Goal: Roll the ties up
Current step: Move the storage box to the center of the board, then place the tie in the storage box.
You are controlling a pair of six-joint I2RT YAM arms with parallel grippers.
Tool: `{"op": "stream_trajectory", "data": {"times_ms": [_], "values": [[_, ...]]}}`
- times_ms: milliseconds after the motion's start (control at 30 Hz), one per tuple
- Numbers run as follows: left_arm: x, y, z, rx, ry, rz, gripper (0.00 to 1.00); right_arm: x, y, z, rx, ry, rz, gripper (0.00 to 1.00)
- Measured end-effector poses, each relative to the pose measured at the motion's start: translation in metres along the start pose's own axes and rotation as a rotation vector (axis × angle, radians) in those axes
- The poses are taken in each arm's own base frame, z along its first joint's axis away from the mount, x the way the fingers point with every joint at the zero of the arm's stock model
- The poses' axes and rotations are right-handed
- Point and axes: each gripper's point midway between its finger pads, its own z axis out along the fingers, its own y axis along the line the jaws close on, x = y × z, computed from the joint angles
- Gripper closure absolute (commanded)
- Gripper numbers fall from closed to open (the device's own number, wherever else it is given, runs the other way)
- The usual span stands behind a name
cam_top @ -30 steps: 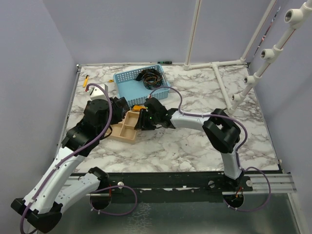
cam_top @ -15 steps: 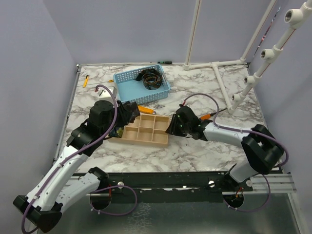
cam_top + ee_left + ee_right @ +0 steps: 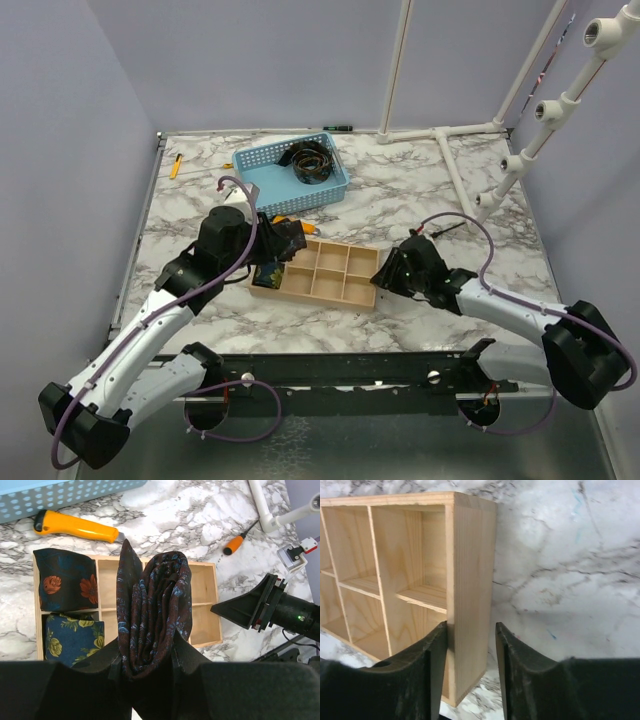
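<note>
Left gripper [image 3: 150, 652]: jaws clamped on rolled tie [image 3: 152, 605], held above box [image 3: 216, 605]. Right gripper [image 3: 470, 630]: jaws open astride box end wall. 2 other ties [image 3: 67, 585] sit in box end slots. Tie looks soft, light, slippery; roll may spring open. Best squeeze across roll's middle.

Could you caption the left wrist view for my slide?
Left gripper holds a rolled tie over a wooden tray containing an orange-flowered tie and a yellow-flowered tie.

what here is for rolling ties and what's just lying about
Job: brown patterned rolled tie in left gripper; two floral rolled ties; wooden divided tray at right gripper; dark tie in blue plastic basket.
Idle: orange knife; orange screwdriver; white pipe frame.
</note>
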Motion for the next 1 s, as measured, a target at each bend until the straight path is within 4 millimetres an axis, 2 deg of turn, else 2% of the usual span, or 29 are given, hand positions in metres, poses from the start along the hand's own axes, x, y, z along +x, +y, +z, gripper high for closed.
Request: {"op": "stream_trajectory", "data": {"times_ms": [133, 233, 367, 567, 700, 867, 1000], "values": [[0.005, -0.005, 0.005, 0.032, 0.027, 0.004, 1.0, 0.007, -0.013, -0.011, 0.03, 0.005, -0.014, 0.41], [0.012, -0.008, 0.011, 0.05, 0.064, 0.013, 1.0, 0.006, -0.02, -0.021, 0.047, -0.003, -0.038, 0.39], [0.028, -0.011, 0.027, 0.076, 0.148, 0.011, 1.0, -0.003, -0.016, -0.033, 0.02, -0.047, -0.073, 0.39], [0.038, -0.022, 0.039, 0.137, 0.212, -0.01, 1.0, -0.001, -0.017, -0.029, 0.024, -0.035, -0.096, 0.39], [0.03, -0.031, 0.039, 0.172, 0.196, -0.008, 1.0, 0.008, -0.023, -0.018, 0.05, 0.008, -0.103, 0.47], [0.02, -0.037, 0.038, 0.191, 0.17, -0.002, 1.0, 0.005, -0.021, -0.004, 0.083, 0.037, -0.103, 0.6], [0.018, -0.037, 0.035, 0.193, 0.159, 0.01, 1.0, -0.001, -0.03, 0.001, 0.114, 0.032, -0.085, 0.63]]}}
